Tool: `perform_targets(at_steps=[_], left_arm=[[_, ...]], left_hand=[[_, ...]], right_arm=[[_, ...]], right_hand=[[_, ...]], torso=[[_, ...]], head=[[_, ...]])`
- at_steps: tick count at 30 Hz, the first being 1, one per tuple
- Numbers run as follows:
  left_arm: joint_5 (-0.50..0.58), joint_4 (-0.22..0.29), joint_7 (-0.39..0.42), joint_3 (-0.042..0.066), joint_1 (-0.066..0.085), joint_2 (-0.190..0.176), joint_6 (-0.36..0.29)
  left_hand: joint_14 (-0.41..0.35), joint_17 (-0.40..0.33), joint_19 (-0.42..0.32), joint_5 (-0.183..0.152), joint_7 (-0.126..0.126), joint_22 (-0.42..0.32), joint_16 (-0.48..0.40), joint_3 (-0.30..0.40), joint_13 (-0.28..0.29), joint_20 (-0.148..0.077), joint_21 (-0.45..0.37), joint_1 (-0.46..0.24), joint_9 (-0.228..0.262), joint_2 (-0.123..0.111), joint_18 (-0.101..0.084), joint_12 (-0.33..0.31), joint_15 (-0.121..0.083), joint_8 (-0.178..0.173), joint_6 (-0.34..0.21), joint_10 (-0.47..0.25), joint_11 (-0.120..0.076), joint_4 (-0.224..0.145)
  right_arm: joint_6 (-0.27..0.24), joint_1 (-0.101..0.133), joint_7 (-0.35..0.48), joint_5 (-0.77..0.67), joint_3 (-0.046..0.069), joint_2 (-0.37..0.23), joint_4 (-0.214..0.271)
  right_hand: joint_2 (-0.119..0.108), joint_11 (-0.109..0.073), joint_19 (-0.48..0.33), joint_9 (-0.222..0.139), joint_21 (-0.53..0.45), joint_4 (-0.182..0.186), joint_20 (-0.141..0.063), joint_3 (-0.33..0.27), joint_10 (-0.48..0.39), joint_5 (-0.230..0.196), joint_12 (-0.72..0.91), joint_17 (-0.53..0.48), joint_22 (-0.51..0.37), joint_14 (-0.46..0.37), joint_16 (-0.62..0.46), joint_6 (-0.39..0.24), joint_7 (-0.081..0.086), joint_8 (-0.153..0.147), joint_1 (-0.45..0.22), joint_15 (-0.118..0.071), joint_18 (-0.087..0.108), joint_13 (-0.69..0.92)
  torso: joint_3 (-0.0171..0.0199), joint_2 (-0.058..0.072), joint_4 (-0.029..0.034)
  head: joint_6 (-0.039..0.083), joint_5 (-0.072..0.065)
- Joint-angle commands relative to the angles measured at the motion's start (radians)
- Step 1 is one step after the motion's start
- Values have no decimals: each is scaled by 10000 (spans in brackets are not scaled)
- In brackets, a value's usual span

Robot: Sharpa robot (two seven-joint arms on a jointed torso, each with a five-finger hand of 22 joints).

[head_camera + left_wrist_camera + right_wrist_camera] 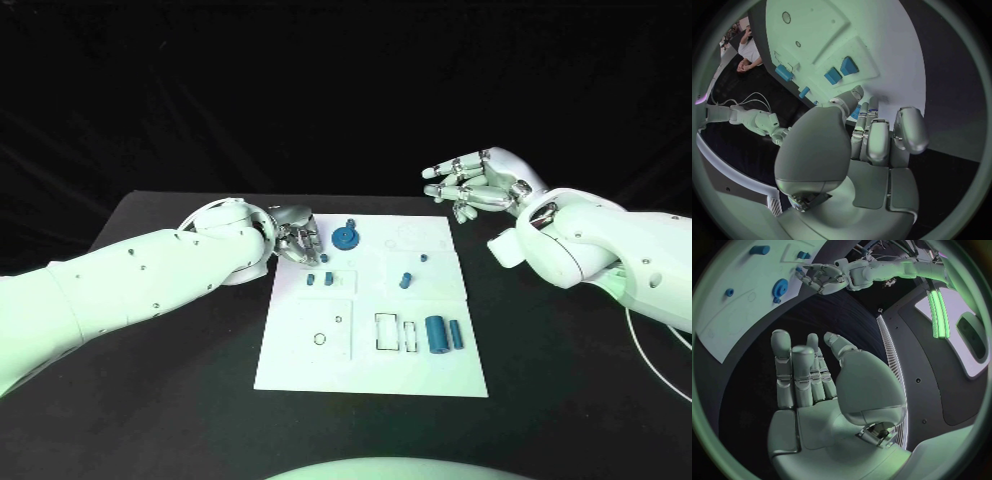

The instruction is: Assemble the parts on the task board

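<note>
The white task board (pixel 375 375) lies in the middle of the black table. My left hand (pixel 296 240) hovers at its far left corner, fingers bent down, with nothing seen in them. Just beside its fingertips a blue gear (pixel 348 238) sits on the board, a small gap apart. Two small blue blocks (pixel 320 280) and a blue peg (pixel 407 280) lie mid-board, and two blue cylinders (pixel 444 333) lie near the right edge. My right hand (pixel 473 185) is raised beyond the far right corner, fingers partly curled, its palm (pixel 817 385) bare. From there my left hand (pixel 824 277) shows beside the gear (pixel 780 287).
A rectangular outline (pixel 387 332) and a small ring mark (pixel 319 338) show on the board's near half. A thin white cable (pixel 649 340) trails over the table at the right, under my right arm. Bare black table surrounds the board.
</note>
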Motion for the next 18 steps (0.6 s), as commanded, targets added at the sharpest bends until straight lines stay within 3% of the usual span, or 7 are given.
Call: perform_targets(at_steps=[1, 7, 10, 13, 15, 18], left_arm=[[752, 237, 475, 43, 11, -210, -933], [2701, 588, 940, 109, 27, -683, -1546], [4300, 755, 1498, 121, 31, -913, -2064], [6893, 993, 2407, 124, 30, -1127, -2633], [9190, 1214, 3010, 123, 25, -1258, -3076], [11415, 1421, 3542, 121, 14, -1374, -3356]], left_hand=[[214, 10, 16, 37, -15, 280, 1, 22, 5, 47, 0, 14, -9, 9, -106, -20, 46, -6, -51, 21, -58, -29], [211, -31, 13, 31, 30, 256, -6, 84, 8, 51, -50, -15, 21, 27, -91, -33, 43, 79, 110, 75, -45, -35], [183, -115, -71, 31, 73, 97, -47, 167, 16, 62, -337, -24, 56, 85, -34, -38, 57, 186, 351, 136, -30, -44], [124, -296, -166, 25, 67, -65, -142, 237, 93, 54, -630, -67, 53, 224, 28, 137, 26, 211, 445, 488, -87, -9], [-247, -1300, -542, 18, 26, -649, -756, 276, 122, 40, -1664, -96, 50, 296, 225, 186, -4, 239, 539, 559, -115, -15], [-499, -1897, -822, 14, -7, -1057, -1147, 252, 170, 21, -2384, -154, 54, 335, 352, 285, -30, 283, 630, 664, -166, -16]], right_arm=[[676, -13, -853, -1766, 1, 15, -228], [1135, -48, -1673, -4093, 1, 26, -419], [1372, -100, -2096, -5528, 1, 42, -394], [1611, -191, -2560, -7099, 2, 106, -335], [1792, -274, -2914, -8100, 2, 184, -289], [1958, -385, -3251, -8999, 3, 289, -260]], right_hand=[[-26, 14, 268, 18, 199, -136, 9, 265, -60, -386, -674, -106, 312, 116, -88, 164, 114, 68, 206, 27, 33, -655], [-114, 55, 681, 44, 585, -471, 13, 773, 211, -723, -1832, -35, 873, 377, 61, 495, 100, 152, 515, 36, -65, -1840], [-156, 47, 854, 48, 817, -575, 9, 969, 460, -786, -2308, 21, 1184, 452, 185, 671, 80, 167, 545, 41, -113, -2317], [-214, 27, 982, 43, 1020, -639, 16, 1098, 694, -823, -2724, 72, 1460, 494, 305, 812, 42, 154, 525, 27, -161, -2722], [-240, 45, 1012, 42, 1088, -649, 25, 1155, 760, -852, -2980, 45, 1543, 496, 317, 895, 26, 145, 493, 27, -173, -2951], [-270, 64, 1005, 38, 1105, -646, 43, 1191, 755, -911, -3191, 9, 1556, 490, 311, 939, 13, 127, 457, 42, -175, -3135]], torso=[[-3, -9, 10], [2, -6, -2], [3, -5, -10], [-9, -4, -8], [-6, 7, -12], [-8, 5, -5]], head=[[35, -14], [119, -19], [162, -61], [226, -146], [290, -199], [313, -250]])
